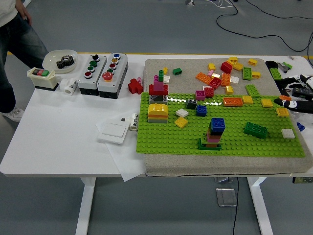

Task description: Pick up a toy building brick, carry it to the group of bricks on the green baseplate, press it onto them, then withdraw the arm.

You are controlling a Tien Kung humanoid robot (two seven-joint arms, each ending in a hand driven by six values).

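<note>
The green baseplate (161, 139) lies on a grey mat. On it stands a stack of bricks (214, 132) with a blue brick on top and a green base. A yellow and orange stack (158, 112) and a red and pink stack (159, 88) stand at its left. Loose bricks lie along the mat's far side. My right hand (284, 94) comes in at the right edge, fingers spread, right over an orange brick (285, 98) at the plate's right end. It holds nothing that I can see. The left arm is out of view.
A green brick (256, 129), a white brick (288, 133) and a yellow brick (281, 111) lie near the hand. Button boxes (102, 68), a bowl with a gear (61, 59) and a white switch plate (113, 131) are at the left. A person (12, 44) stands at the far left.
</note>
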